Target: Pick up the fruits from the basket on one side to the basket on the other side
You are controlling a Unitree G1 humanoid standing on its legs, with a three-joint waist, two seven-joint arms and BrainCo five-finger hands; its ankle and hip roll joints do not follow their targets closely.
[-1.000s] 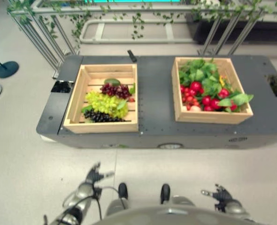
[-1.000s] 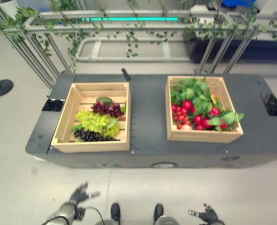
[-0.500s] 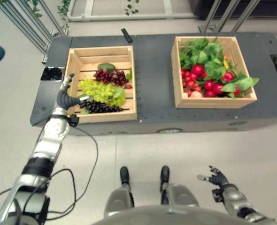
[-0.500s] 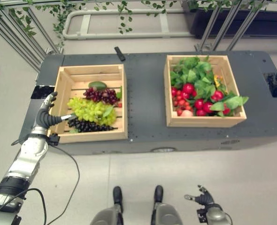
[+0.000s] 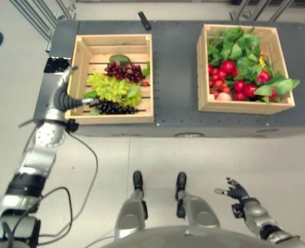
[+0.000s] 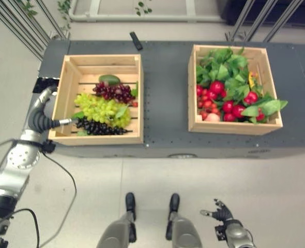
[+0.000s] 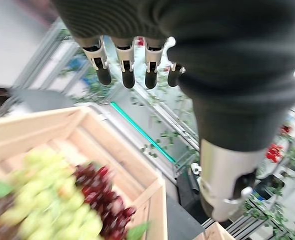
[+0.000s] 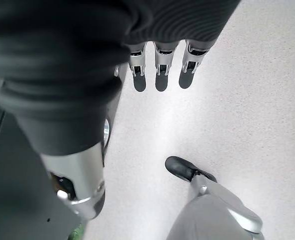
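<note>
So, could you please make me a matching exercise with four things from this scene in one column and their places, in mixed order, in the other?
Things:
1. green grapes
2. red fruits
3. left hand
4. right hand

Places:
A. low above the floor, away from the table
B. in the crate on the robot's right
C. in the middle of the crate on the robot's left
D. at the outer edge of the left crate

Pairs: 1-C, 2-B, 3-D, 4-A

Bright even light, blurred grapes (image 7: 62, 210)
</note>
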